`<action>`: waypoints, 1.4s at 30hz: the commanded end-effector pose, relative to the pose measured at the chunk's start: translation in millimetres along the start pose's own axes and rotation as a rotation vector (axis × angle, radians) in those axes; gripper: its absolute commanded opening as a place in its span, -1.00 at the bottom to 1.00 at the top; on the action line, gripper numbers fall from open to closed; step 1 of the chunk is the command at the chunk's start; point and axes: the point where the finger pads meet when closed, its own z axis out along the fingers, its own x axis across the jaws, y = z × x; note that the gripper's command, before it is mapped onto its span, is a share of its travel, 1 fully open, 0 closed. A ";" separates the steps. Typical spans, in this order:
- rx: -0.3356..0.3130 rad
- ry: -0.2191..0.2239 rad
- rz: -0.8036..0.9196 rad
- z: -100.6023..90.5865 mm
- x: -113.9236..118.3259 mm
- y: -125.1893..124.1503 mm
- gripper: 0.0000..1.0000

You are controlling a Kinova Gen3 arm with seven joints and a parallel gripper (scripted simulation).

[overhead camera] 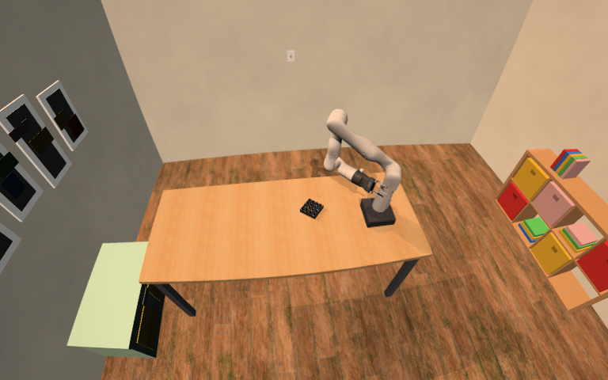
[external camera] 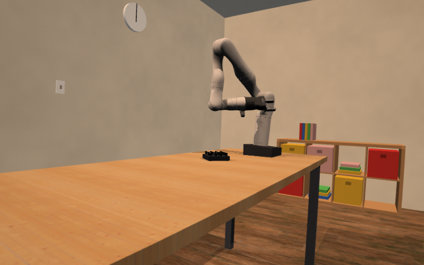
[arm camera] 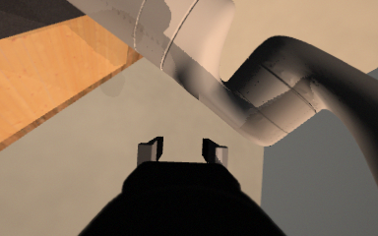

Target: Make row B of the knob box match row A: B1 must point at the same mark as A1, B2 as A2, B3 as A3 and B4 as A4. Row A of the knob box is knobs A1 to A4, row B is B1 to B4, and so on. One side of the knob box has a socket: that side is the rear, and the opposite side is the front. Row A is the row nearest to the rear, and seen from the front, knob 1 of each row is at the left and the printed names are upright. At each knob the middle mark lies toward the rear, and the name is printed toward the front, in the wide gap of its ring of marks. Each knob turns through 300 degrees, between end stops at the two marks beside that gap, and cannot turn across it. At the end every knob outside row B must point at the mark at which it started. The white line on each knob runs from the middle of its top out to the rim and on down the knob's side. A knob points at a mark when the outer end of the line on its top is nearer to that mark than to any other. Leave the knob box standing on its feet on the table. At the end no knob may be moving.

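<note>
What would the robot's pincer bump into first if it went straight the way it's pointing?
Probably its own arm: the open pincer points toward the upright lower part of the arm. It might just slip past, since depth is unclear.

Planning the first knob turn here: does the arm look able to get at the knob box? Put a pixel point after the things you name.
Probably yes: nothing stands between the open tool [overhead camera: 381, 190] [external camera: 270, 105] [arm camera: 182, 148] and the knob box [overhead camera: 311, 208] [external camera: 216, 157], though it points away.
</note>
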 end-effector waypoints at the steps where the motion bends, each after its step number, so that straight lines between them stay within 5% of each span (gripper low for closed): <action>1: 0.000 0.000 0.000 0.0 0.3 0.2 1.00; 26: 0.029 -0.013 -0.017 -5.7 -4.4 0.6 1.00; 34: 0.116 -0.050 -0.069 -23.7 -18.7 4.4 1.00; 42: 0.384 -0.170 -0.223 -76.4 -61.3 15.0 1.00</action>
